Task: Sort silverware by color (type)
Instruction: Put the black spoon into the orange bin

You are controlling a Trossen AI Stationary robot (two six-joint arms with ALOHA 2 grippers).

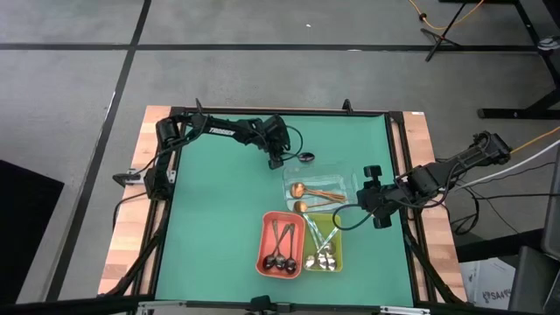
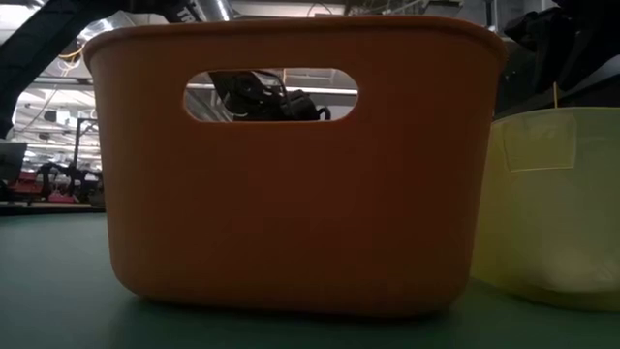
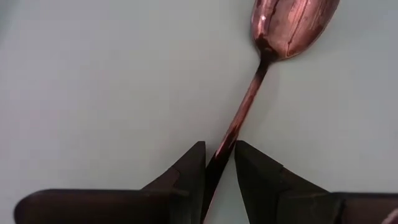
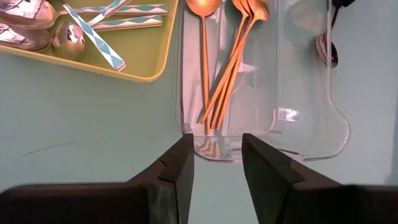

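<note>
A dark spoon (image 1: 305, 157) with a reddish sheen lies past the clear tray's far edge, and my left gripper (image 1: 276, 160) is part open around its handle. The clear tray (image 1: 350, 181) holds copper-gold spoons (image 4: 214, 68). Dark spoons (image 1: 282, 249) lie in the red tray (image 1: 262, 241), and silver utensils (image 1: 325, 254) in the yellow-green tray (image 1: 339, 241). My right gripper (image 4: 217, 155) hovers open at the clear tray's right end (image 4: 261, 146), touching nothing. My left gripper has the dark spoon's handle (image 3: 225, 142) between its two fingertips (image 3: 194, 163), toward the handle's free end. The handle runs along the fingers, with the bowl (image 3: 292, 22) pointing away toward the table's right. I cannot tell whether the spoon is lifted off the mat.
The three trays sit close together around the mat's middle. In the low view the red tray's wall (image 2: 291, 194) fills the picture, with the yellow-green tray (image 2: 547, 204) beside it. Bare green mat (image 1: 214, 219) spreads over the left half.
</note>
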